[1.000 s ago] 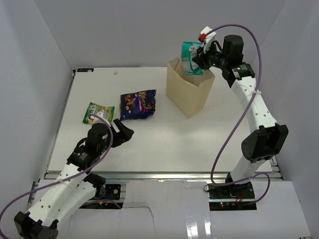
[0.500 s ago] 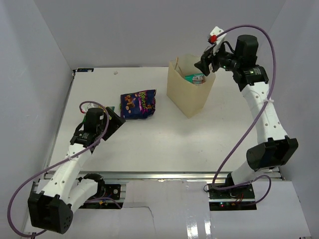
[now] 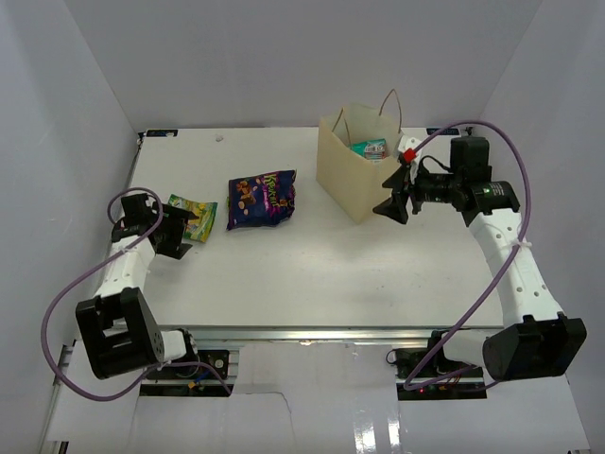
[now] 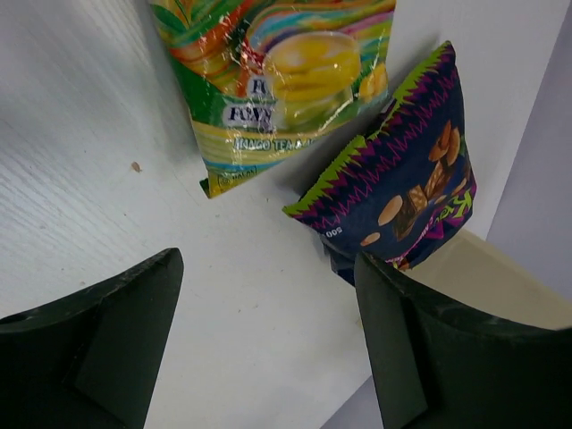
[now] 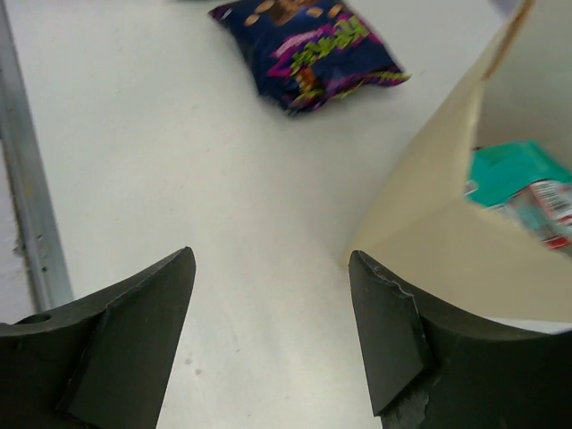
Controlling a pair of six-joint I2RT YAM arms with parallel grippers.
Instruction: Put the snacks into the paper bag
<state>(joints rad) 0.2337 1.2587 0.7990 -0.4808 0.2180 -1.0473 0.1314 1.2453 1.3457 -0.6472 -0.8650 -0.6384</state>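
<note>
Teal packet point(image 3: 370, 148) half-hidden (inside paper bag point(image 3: 352, 187))

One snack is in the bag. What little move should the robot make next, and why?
Probably ease the left end effector forward onto the green-yellow packet and close. It hangs open just short of that packet, which lies flat on the table, nearer than the purple packet. Only the teal packet sits in the paper bag.

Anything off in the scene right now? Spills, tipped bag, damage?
Nothing stands out. The paper bag is upright with the teal packet inside. The purple packet and green-yellow packet lie flat on the table. The left pincer and right pincer are open and empty.
</note>
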